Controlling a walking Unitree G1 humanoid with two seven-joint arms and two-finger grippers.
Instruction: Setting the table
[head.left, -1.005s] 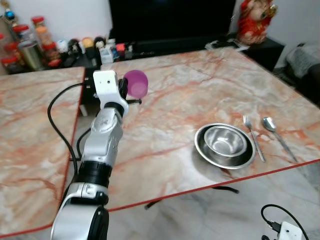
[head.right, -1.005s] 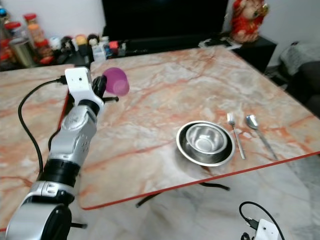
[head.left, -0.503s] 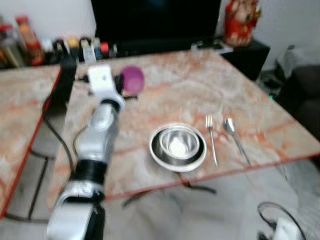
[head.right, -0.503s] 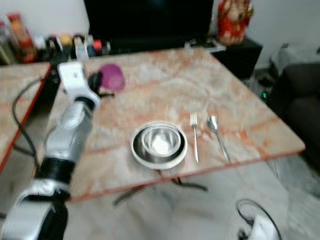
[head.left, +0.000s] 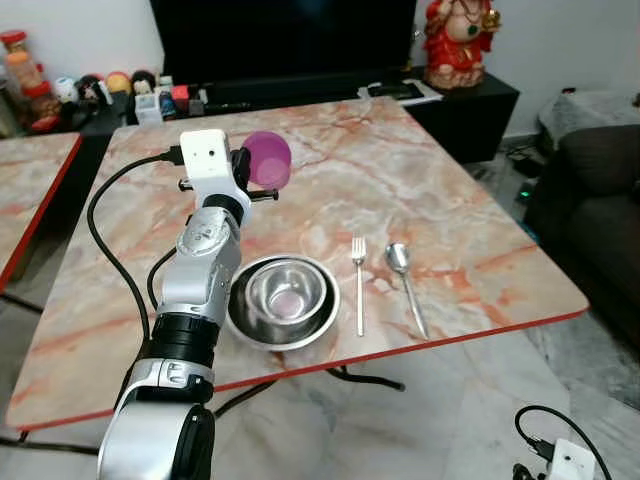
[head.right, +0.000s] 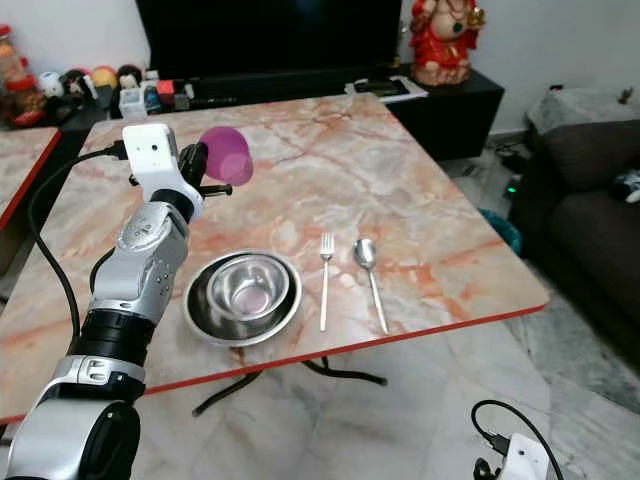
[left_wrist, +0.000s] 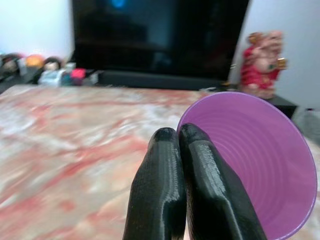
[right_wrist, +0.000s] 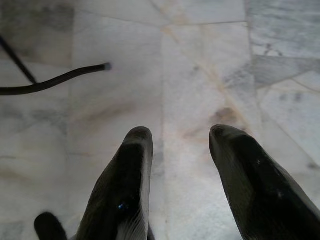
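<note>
Left wrist view: left gripper (left_wrist: 179, 137) pinches purple cup (left_wrist: 255, 160) rim.

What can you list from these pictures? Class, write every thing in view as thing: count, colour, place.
Marble table: one, cream with red veins and edge, centre.
Steel bowls: two nested, silver, near front edge.
Fork: one, silver, right of bowls.
Spoon: one, silver, right of fork.
Purple cup: one, held above table.
Television: one, black, behind table.
Figurine: one, red, on black cabinet.
Sofa: one, dark, far right.
Left gripper: pinching cup's rim.
Right gripper: open, above the floor.
</note>
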